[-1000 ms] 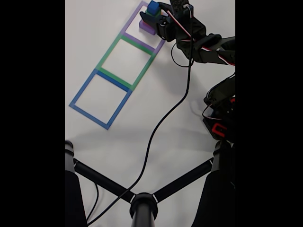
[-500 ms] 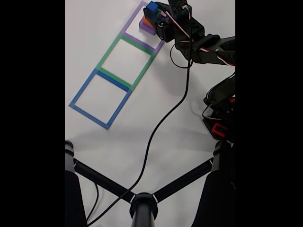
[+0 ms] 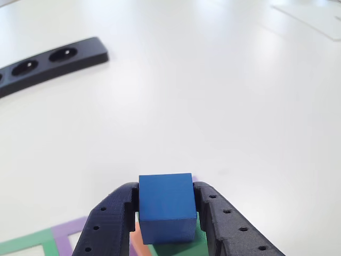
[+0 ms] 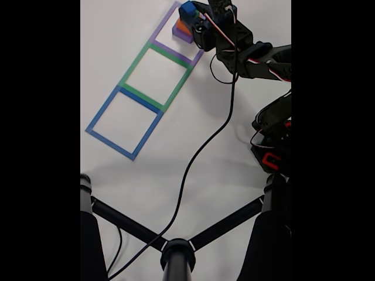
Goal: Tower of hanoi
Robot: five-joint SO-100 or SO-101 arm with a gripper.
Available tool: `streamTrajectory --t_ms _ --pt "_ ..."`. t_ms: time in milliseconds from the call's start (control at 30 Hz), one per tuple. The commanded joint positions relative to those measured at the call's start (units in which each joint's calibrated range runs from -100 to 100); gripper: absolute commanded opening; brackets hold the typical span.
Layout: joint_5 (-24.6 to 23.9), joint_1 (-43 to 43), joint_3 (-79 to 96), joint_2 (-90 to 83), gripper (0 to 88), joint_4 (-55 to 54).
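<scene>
The hand (image 3: pixel 166 213) is clamped on the small blue cube (image 3: pixel 166 207), one dark finger pressed against each side, and it holds the cube just above the rest of the stack in the purple tape square (image 4: pixel 177 36) at the far end of the row. In the fixed view the blue cube (image 4: pixel 188 10) sits over the salmon-orange block (image 4: pixel 181 26) and the purple block (image 4: pixel 181 35); a strip of green beneath the cube in the other view is probably the green block (image 3: pixel 198 237). This looks like the first step, taking the smallest piece off the tower. The next move probably calls for a clean lift and a carry along the row to the green tape square (image 4: pixel 155 76) or the blue tape square (image 4: pixel 124 122), both free of blocks. The arm's black cable (image 4: pixel 199 153) trails across the white worktop (image 4: pixel 117 175) beside the squares and could drag, and a black power strip (image 3: pixel 50 58) lies well off past the stack.
</scene>
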State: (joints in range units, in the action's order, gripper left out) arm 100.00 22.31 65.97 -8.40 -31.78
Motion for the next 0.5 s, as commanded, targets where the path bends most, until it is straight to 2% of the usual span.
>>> streamTrajectory --t_ms 0,267,467 --pt "0.0 0.1 -2.9 -6.4 3.1 5.8" --pt "0.0 -1.1 -12.2 -19.6 2.6 30.4" --pt "0.0 -0.8 -27.2 -27.1 2.1 57.8"
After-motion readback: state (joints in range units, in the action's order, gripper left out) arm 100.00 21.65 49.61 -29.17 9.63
